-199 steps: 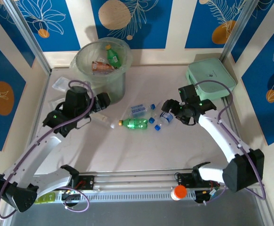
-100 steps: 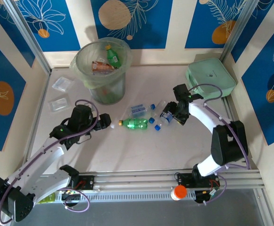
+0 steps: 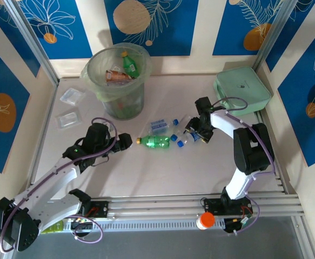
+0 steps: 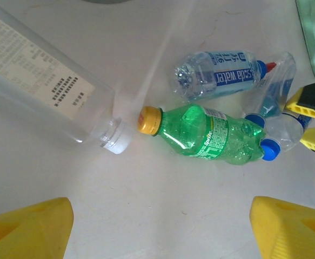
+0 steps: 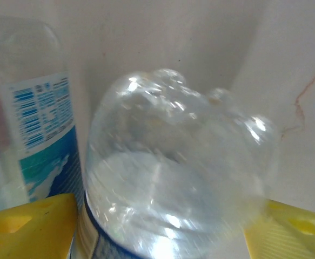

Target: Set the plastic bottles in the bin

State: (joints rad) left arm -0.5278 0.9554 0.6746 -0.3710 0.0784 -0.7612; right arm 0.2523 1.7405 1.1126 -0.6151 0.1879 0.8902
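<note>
Pale surface: your left end effector gapes empty near the green bottle. Beyond that bottle, your right end effector straddles a clear bottle; you cannot tell if it grips.

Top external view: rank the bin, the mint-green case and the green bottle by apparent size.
1. bin, though its raised rim sits nearer the camera.
2. mint-green case.
3. green bottle.
</note>
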